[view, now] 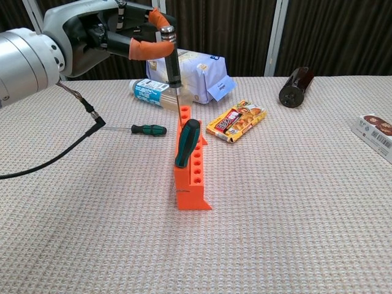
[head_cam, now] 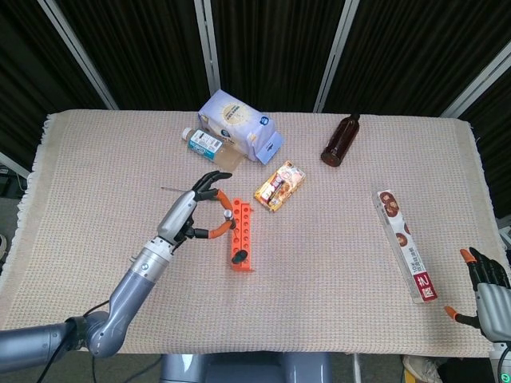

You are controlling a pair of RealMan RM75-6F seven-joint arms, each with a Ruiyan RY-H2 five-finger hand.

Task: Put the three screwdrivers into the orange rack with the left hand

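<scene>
The orange rack (view: 195,180) (head_cam: 242,234) stands mid-table, its row of holes running away from me. One green-and-black screwdriver (view: 187,142) stands in a hole near its front end. My left hand (view: 116,33) (head_cam: 194,211) pinches a second screwdriver (view: 172,61) by its dark handle. It hangs upright with the shaft tip down at the rack's far end. A third screwdriver (view: 147,129) lies flat on the cloth left of the rack. My right hand (head_cam: 485,289) rests at the table's front right corner, fingers apart and holding nothing.
A blue-and-white bag (head_cam: 239,124) and a lying plastic bottle (head_cam: 206,142) sit behind the rack. A snack pack (head_cam: 279,185) lies just right of it, with a brown bottle (head_cam: 341,140) further back. A long biscuit box (head_cam: 406,243) lies at the right. A black cable (view: 73,144) trails at the left.
</scene>
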